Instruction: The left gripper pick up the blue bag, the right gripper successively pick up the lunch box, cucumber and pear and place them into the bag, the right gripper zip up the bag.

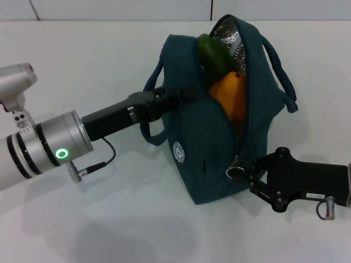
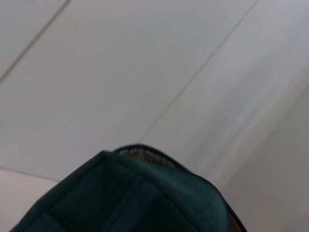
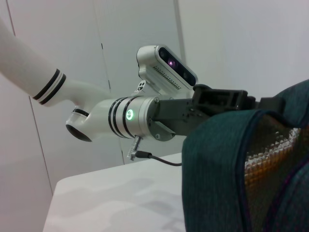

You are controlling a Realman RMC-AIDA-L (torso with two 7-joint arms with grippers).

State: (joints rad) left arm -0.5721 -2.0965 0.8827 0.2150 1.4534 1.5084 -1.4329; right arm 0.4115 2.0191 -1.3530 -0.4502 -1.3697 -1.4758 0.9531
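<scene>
Right gripper [image 1: 248,171] sits right at the ring-pull, pinching it. Left gripper [image 1: 184,94] is letting go of the blue bag [image 1: 214,148] rim. The pear [image 1: 230,96] and cucumber [image 1: 216,55] bulging above could jam the zip.

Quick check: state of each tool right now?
Left gripper: opening at the rim of the blue bag, letting it go.
Right gripper: at the bag's zipper ring; closed on it.

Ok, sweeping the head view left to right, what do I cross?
Left arm's green light → left gripper, letting go of the blue bag's edge → cucumber and pear showing in the open bag → zipper ring → right gripper pinching it.
</scene>
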